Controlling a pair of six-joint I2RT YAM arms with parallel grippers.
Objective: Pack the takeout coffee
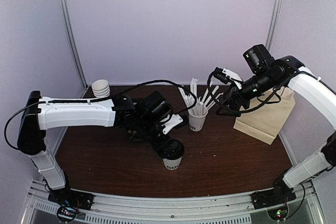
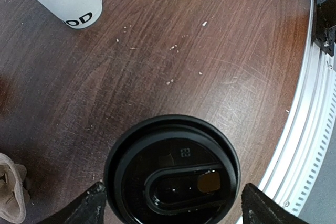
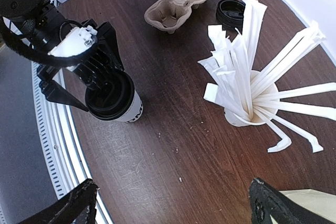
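Left gripper: you have it spread a touch wider than the lid, one finger on each side of the takeout coffee. It holds nothing as far as I can see, and I see no firm contact on either side.

Risks from here:
- If you close at lid height, you'll likely pop or dent the dome lid. The jaws look level with the rim, so drop lower onto the paper wall first.
- The cup stands near the front edge, close to the rail. An off-centre squeeze could shove it that way or tip it.
- If the cup is full, squeezing hard will buckle it.

In the left wrist view the coffee sits upright on the table and centred between the fingers, directly under the wrist.

Just right of it, further back, is the straw cup. Its straws fan out wide, so carrying across could snag them.

Right gripper: wide open and empty, hanging above the table well apart from the coffee, near the paper bag. I can't tell whether the bag's mouth is open, so check it before any handover.
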